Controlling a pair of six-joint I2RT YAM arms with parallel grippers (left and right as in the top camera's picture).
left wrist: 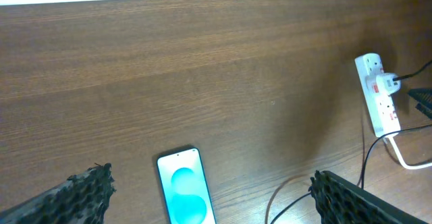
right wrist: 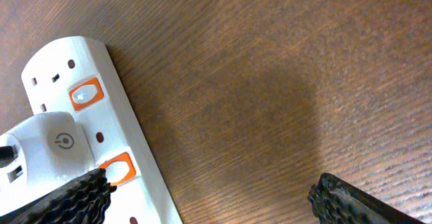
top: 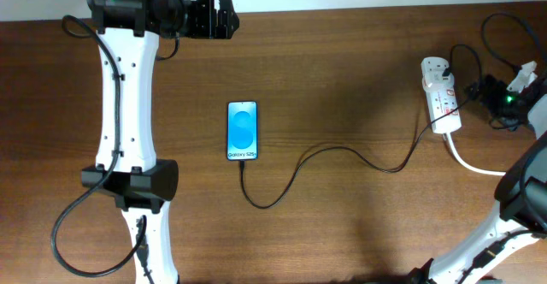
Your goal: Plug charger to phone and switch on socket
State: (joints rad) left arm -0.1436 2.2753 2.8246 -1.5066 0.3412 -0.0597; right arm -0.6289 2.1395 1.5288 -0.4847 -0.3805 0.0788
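Observation:
The phone lies flat at mid-table with its blue screen up; it also shows in the left wrist view. The thin black charger cable runs from the phone's bottom edge in curves to the white socket strip at the right. My left gripper is open and empty, high above the far side of the table; its fingers frame the phone. My right gripper is open beside the strip. In the right wrist view its left finger hovers over the strip next to an orange switch.
A white adapter sits plugged into the strip, with a second orange switch above it. The strip's thick white cord runs off to the right. Black robot cables loop at the far right.

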